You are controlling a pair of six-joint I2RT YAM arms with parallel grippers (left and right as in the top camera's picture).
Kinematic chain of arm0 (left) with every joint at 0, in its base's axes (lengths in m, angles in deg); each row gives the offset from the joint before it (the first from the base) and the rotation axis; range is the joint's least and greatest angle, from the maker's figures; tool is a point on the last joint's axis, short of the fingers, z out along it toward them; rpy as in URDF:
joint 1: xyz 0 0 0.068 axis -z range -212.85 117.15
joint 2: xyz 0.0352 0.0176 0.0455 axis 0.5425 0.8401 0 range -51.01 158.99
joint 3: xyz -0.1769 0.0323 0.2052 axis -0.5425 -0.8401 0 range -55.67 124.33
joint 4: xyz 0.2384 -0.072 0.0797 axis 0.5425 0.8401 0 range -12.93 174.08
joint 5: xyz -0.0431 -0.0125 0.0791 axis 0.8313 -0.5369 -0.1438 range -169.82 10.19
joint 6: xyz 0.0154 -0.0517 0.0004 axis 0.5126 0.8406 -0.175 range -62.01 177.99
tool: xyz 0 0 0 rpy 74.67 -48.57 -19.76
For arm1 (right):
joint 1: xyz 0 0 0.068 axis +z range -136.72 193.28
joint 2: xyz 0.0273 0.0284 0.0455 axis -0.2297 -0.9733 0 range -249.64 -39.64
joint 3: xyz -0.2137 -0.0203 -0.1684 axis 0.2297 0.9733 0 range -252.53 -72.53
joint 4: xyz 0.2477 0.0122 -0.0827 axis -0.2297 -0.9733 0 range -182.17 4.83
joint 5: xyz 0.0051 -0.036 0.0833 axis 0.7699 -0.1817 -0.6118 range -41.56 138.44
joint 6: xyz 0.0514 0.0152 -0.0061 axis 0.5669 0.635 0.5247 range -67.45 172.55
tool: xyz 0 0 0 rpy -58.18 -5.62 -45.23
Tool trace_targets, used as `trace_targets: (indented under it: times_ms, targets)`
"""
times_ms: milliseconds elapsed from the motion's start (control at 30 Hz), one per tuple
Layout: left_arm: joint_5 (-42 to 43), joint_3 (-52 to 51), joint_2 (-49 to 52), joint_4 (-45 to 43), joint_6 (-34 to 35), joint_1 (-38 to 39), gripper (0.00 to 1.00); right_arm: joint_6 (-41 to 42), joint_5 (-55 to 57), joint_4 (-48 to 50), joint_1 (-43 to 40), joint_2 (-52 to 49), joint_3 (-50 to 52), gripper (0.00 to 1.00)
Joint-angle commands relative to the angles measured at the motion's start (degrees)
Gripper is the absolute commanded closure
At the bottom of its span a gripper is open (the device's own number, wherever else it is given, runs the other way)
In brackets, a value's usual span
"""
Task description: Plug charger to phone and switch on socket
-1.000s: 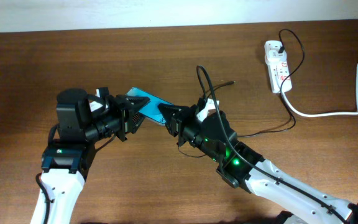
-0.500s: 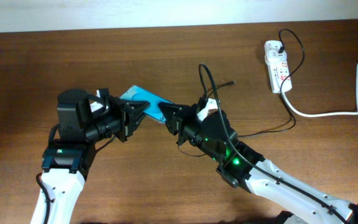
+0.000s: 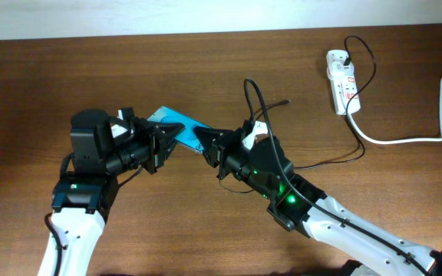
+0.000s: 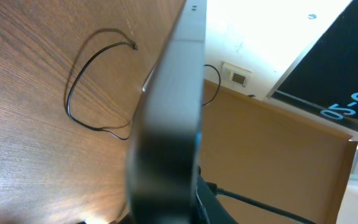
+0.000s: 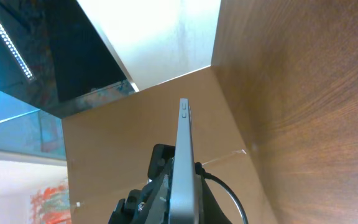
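The left arm (image 3: 74,211) comes in from the near-left edge and the right arm (image 3: 344,224) from the near-right. Both wrists bend inward, so the left gripper (image 3: 169,140) and right gripper (image 3: 206,141) face each other almost tip to tip, each clamped on the phone (image 3: 176,120).

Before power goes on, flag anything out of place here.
The flat cyan-screened phone is held tilted, not lying flat, pinched between the left hand and right hand. The thin black charger cable loops loose over the brown wooden table, its tip not in the phone.
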State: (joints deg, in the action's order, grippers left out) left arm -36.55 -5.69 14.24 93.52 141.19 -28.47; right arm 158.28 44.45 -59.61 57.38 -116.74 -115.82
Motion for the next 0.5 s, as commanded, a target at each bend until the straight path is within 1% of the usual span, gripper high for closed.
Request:
trace_targets:
  times_ms: [0, 33, 67, 300, 467]
  targets:
    - [-0.09, 0.15, 0.04, -0.13, -0.13, 0.09, 0.92, -1.60, -0.50, -1.22, 0.55, 0.55, -0.87, 0.96]
    - [0.02, 0.15, 0.04, -0.13, -0.11, 0.09, 0.98, -1.57, -0.52, -1.33, 0.55, 0.55, -0.87, 0.96]
    - [0.00, 0.15, 0.04, -0.13, -0.11, 0.09, 1.00, -1.57, -0.52, -1.31, 0.55, 0.55, -0.87, 0.96]
    - [0.44, 0.15, 0.04, -0.15, -0.11, 0.09, 1.00, -1.60, -1.40, -1.36, 0.52, 0.55, -0.87, 0.94]
    - [0.44, 0.15, 0.04, -0.15, -0.13, 0.09, 1.00, -1.60, -1.40, -1.38, 0.52, 0.55, -0.87, 0.81]
